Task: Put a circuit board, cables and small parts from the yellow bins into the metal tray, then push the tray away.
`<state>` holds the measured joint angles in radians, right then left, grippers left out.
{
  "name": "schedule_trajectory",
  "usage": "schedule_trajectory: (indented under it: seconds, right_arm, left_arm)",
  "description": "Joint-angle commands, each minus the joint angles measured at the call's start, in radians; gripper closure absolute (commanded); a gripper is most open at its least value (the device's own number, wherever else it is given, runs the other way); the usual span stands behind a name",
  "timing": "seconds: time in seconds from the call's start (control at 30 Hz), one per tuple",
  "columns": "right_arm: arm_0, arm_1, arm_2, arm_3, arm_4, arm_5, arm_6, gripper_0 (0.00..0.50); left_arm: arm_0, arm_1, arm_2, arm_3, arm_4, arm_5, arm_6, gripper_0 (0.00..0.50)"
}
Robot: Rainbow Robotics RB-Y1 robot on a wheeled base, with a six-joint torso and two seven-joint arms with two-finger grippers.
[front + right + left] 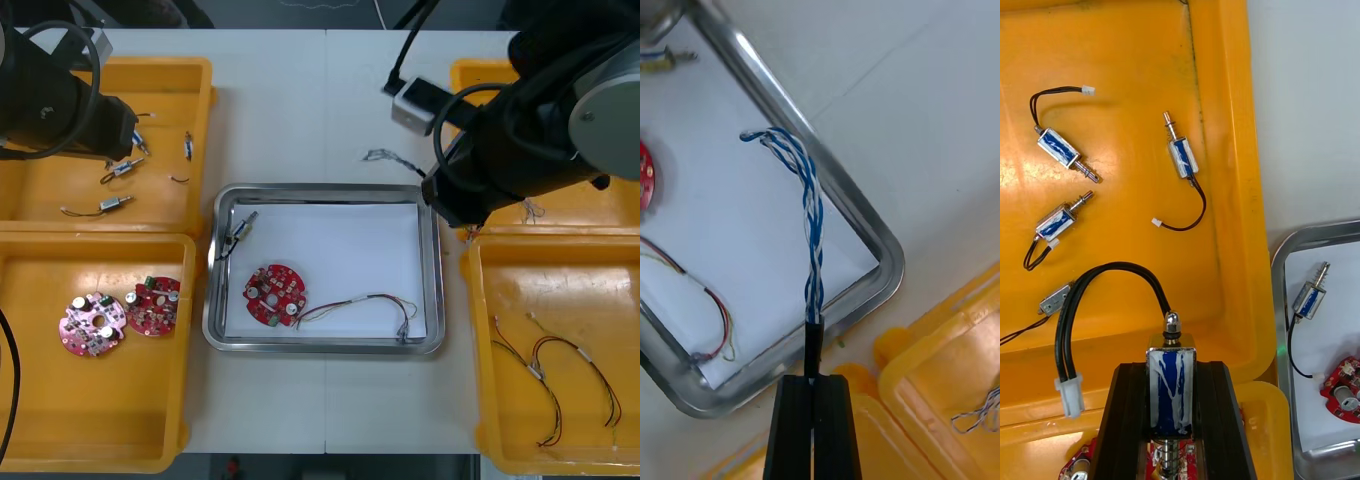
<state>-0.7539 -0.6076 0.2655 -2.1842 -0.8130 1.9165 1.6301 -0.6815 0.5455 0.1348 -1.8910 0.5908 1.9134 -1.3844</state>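
Table [290, 110] lies open beyond the far rim of the metal tray [325, 189], with only narrow strips down either side. Over the far left yellow bin [50, 185], the left gripper [1171, 367] is clamped on a small metal part [1171, 390]. By the tray's far right corner, the right gripper [814, 382] pinches a twisted blue and white cable [812, 217] that reaches over the table just beyond the tray's far rim.

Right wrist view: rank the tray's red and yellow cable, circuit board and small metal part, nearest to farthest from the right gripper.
Right gripper, shut on the twisted blue and white cable, at the metal tray's right end:
1. Red and yellow cable, at that end.
2. Circuit board, farther in.
3. Small metal part, opposite end.
Left gripper, over a yellow bin, holds another.
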Motion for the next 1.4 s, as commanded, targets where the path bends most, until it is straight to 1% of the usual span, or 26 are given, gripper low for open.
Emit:
schedule_trajectory:
  seconds: [0.03,0.1,0.2,0.27,0.33,0.5,0.7,0.73,0.87,0.93,1.03,1.2,1.27,1.3,1.33,1.4]
  right_arm:
    - [0.002,-0.012,0.106,-0.029,0.08,-0.036,0.128,0.5]
    - [0.001,0.0,0.155,-0.029,0.133,-0.071,0.201,0.5]
    - [-0.001,0.015,0.222,-0.008,0.193,-0.119,0.274,0.5]
    - [-0.004,0.025,0.254,0.02,0.209,-0.157,0.31,0.5]
    - [-0.007,0.031,0.278,0.053,0.212,-0.202,0.353,0.5]
    - [-0.01,0.037,0.34,0.158,0.215,-0.337,0.508,0.5]
    - [-0.01,0.052,0.382,0.265,0.224,-0.429,0.613,0.5]
    - [-0.008,0.055,0.385,0.274,0.226,-0.436,0.62,0.5]
    - [-0.008,0.057,0.428,0.34,0.244,-0.53,0.636,0.5]
    - [-0.01,0.057,0.459,0.369,0.278,-0.579,0.637,0.5]
    - [-0.01,0.061,0.477,0.394,0.298,-0.6,0.637,0.5]
    - [-0.01,0.063,0.48,0.406,0.285,-0.59,0.645,0.494]
    - [-0.01,0.063,0.485,0.411,0.285,-0.588,0.648,0.425]
    - [-0.01,0.061,0.488,0.412,0.285,-0.588,0.645,0.31]
    - [-0.01,0.061,0.488,0.411,0.285,-0.587,0.646,0.142]
    - [-0.01,0.06,0.486,0.411,0.285,-0.588,0.645,0.0]
  left_arm:
    - [0.005,0.008,0.029,-0.037,0.003,0.006,0.051,0.499]
    - [0.005,0.008,0.029,-0.037,0.004,0.006,0.053,0.499]
    - [0.005,0.008,0.029,-0.037,0.004,0.006,0.053,0.499]
    - [0.005,0.008,0.029,-0.037,0.004,0.006,0.051,0.499]
    - [0.005,0.007,0.029,-0.037,0.004,0.006,0.051,0.499]
    - [0.005,0.007,0.029,-0.037,0.001,0.006,0.053,0.5]
    - [0.007,0.005,0.029,-0.036,0.001,0.006,0.051,0.499]
    - [0.007,0.007,0.029,-0.037,0.0,0.006,0.051,0.499]
    - [0.005,0.005,0.029,-0.037,0.003,0.006,0.051,0.498]
    - [0.007,0.007,0.031,-0.037,0.003,0.006,0.051,0.5]
    - [0.007,0.005,0.029,-0.037,0.001,0.006,0.051,0.5]
    - [0.007,0.005,0.031,-0.037,0.004,0.006,0.051,0.5]
    - [0.005,0.005,0.031,-0.037,0.004,0.006,0.051,0.499]
    - [0.007,0.005,0.032,-0.037,0.004,0.006,0.051,0.497]
    - [0.007,0.005,0.032,-0.037,0.004,0.006,0.05,0.499]
    - [0.007,0.007,0.032,-0.037,0.006,0.006,0.05,0.498]
